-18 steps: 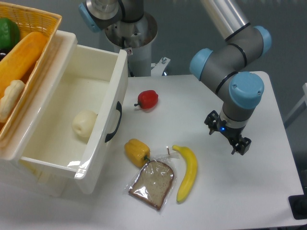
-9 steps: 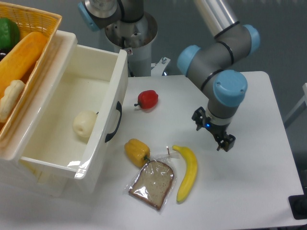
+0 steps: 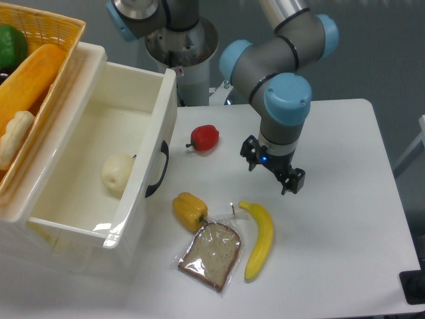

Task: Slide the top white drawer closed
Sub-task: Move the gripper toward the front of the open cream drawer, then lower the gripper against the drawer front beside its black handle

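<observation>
The end effector (image 3: 273, 171), fingers spread and holding nothing, has moved left across the counter (image 3: 345, 219) toward the red pepper (image 3: 204, 137), while the top white drawer (image 3: 99, 163) stays pulled out at left.

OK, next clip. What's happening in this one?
The top white drawer stands pulled far out, with a pale round fruit inside. The gripper hangs over the table, holding nothing and apart from the drawer's black handle. It has moved left toward the drawer over the last second. A red pepper, yellow pepper, bagged bread slice and banana lie between them.
</observation>
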Available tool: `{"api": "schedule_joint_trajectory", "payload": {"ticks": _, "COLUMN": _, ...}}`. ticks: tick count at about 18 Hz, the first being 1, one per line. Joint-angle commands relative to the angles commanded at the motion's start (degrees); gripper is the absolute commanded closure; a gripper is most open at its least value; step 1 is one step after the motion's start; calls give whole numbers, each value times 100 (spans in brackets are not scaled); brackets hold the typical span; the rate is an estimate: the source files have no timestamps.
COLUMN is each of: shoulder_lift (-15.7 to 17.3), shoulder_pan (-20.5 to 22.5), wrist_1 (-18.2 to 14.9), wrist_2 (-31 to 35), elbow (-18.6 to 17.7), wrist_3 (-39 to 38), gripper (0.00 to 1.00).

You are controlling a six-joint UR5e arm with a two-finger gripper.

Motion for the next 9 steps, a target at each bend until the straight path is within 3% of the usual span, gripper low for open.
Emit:
{"api": "schedule_joint_trajectory", "payload": {"ticks": 3, "shoulder_lift": 210, "shoulder_pan": -17, "wrist_1": -61, "wrist_2": -310, "elbow": -140, "wrist_3": -390, "gripper": 73}}
{"api": "schedule_joint_trajectory", "payload": {"ticks": 4, "shoulder_lift": 263, "shoulder_pan": -44, "wrist_1": -123, "wrist_2": -327, "elbow": -166, "wrist_3": -399, "gripper": 83}}
{"api": "schedule_joint_trajectory", "payload": {"ticks": 9, "shoulder_lift": 308, "shoulder_pan": -272, "wrist_1": -553, "wrist_2": -756, "elbow": -175, "wrist_3": -1153, "gripper": 98}}
